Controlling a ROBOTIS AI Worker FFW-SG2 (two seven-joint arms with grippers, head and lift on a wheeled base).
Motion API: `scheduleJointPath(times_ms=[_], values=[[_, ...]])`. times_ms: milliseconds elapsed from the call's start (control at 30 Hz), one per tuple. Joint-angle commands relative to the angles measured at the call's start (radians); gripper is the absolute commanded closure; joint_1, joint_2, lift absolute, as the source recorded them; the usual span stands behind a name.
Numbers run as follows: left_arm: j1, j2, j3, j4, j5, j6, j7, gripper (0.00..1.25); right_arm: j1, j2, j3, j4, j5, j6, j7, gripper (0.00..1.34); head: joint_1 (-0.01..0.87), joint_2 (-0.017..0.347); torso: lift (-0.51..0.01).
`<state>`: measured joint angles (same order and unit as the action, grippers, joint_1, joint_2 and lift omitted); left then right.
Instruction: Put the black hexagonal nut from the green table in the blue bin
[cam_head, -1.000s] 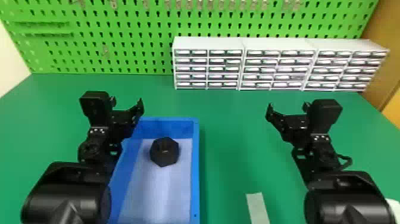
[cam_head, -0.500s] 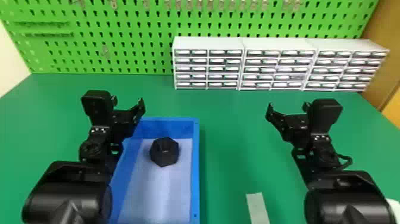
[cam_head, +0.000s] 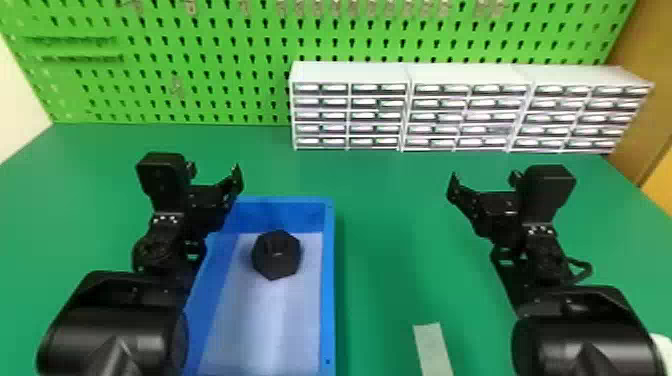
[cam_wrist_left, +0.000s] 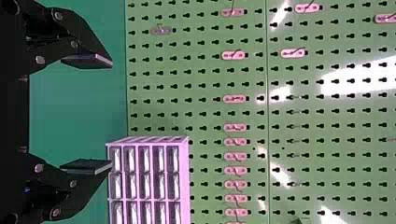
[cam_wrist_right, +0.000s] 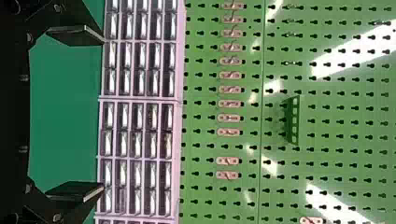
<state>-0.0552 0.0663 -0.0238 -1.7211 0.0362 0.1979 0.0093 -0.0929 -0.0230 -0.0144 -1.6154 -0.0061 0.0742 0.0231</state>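
Blue bin (cam_head: 328, 280), cropped, nut (cam_head: 276, 257) apparently flat inside

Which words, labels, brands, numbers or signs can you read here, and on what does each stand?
None can be read.
Drawers: any print on their fronts is too small to read.
Nut: no readable marks.
Bin: no readable marks.
Pale strip: no readable marks.
Pegboard: no readable marks.

Seeing white drawer cabinets (cam_head: 350, 74) standing before green pegboard (cam_head: 200, 82); noticing hooks (cam_wrist_left: 234, 55) on it, pale strip (cam_head: 432, 350) nearer front, brown panel (cam_head: 645, 120) at right.
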Motion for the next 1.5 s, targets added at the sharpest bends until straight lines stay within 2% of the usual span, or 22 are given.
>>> scheduleJointPath(times_ms=[0, 500, 767, 1467], values=[[0.0, 0.0, 0.001, 0.0, 0.002, 0.0, 0.0, 0.49, -0.002, 0.0, 0.001, 0.0, 0.0, 0.001, 0.001, 0.19, 0.686, 0.051, -0.096], [0.0, 0.0, -0.002, -0.003, -0.018, 0.002, 0.0, 0.48, -0.004, -0.002, 0.004, 0.0, -0.003, 0.006, 0.0, 0.19, 0.686, 0.051, -0.096], [0.002, 0.0, -0.004, -0.02, -0.061, -0.002, 0.0, 0.48, -0.005, -0.005, 0.005, 0.0, -0.006, 0.01, 0.001, 0.19, 0.686, 0.051, -0.096], [0.005, 0.0, 0.002, -0.021, -0.059, -0.008, 0.0, 0.49, -0.01, -0.008, 0.019, 0.0, -0.006, 0.025, 0.0, 0.19, 0.686, 0.051, -0.096]])
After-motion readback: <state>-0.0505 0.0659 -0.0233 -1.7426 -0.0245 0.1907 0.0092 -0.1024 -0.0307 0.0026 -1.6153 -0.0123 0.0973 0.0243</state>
